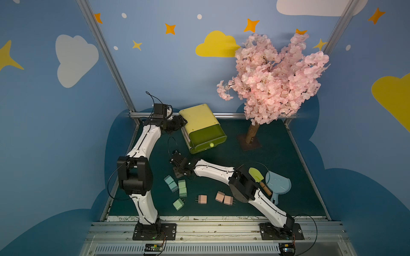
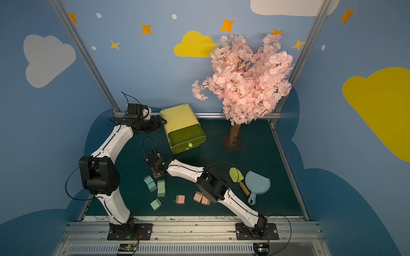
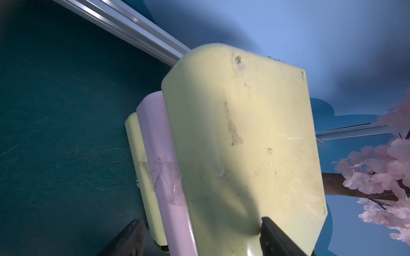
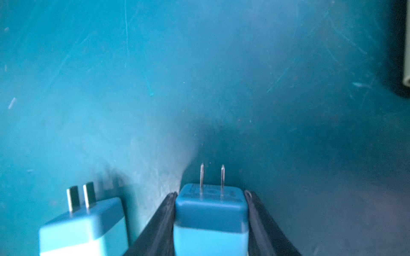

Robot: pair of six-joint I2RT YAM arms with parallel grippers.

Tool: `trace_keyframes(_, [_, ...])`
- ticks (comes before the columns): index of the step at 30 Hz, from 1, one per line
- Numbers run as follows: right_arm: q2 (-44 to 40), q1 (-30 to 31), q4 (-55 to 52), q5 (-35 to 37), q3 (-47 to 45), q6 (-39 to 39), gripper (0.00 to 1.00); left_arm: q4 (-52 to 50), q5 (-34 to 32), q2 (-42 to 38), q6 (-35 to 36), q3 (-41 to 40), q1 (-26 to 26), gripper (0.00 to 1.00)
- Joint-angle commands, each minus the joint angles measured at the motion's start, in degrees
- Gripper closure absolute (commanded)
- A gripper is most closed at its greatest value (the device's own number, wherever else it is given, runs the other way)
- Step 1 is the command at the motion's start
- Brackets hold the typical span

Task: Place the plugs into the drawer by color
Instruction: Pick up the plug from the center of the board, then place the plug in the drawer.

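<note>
The yellow-green drawer stands at the back of the mat with its top drawer pulled out. My left gripper is open at its rear corner, one finger on the top panel. My right gripper is low on the mat, shut on a blue plug with prongs pointing away. A second blue plug lies just beside it. In a top view two blue plugs, three green plugs and three pink plugs lie near the front.
A pink blossom tree on a brown base stands at the back right. A yellow-green toy shovel and a blue dustpan lie behind my right arm. Metal rails edge the mat.
</note>
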Motion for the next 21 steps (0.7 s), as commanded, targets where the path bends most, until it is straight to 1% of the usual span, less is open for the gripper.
trace_keyframes(1, [-1.91,-0.14,-2.05,0.90,1.47,-0.38,0.64,-0.80,-0.18,-1.50,0.62,-0.72,0.46,0.17])
trace_keyframes(4, [-5.91,0.20,-2.68,1.53,0.51,-1.40,0.64,-0.80,-0.10,-1.64,0.70,-0.81,0.37,0.17])
trace_keyframes(9, [-17.50,0.83,-1.86,4.50,-4.01,-4.36,0.65,-0.56,0.07,-2.01,0.51,-0.88,0.46,0.17])
trace_keyframes(12, [-23.82,0.00,-1.08,5.90,-6.45,-6.77,0.65,-0.50,0.77,-2.12,0.11,-0.89,0.39,0.18])
trace_keyframes(17, [-30.81,-4.28,-2.33,4.37,-7.35,-11.52,0.65,-0.63,1.63,-2.48,0.24,-0.99,0.05,0.18])
trace_keyframes(21, [-31.58,-8.75,-5.06,2.11,-4.10,-13.84,0.65,-0.97,2.47,-2.21,0.15,-0.64,0.03,0.18])
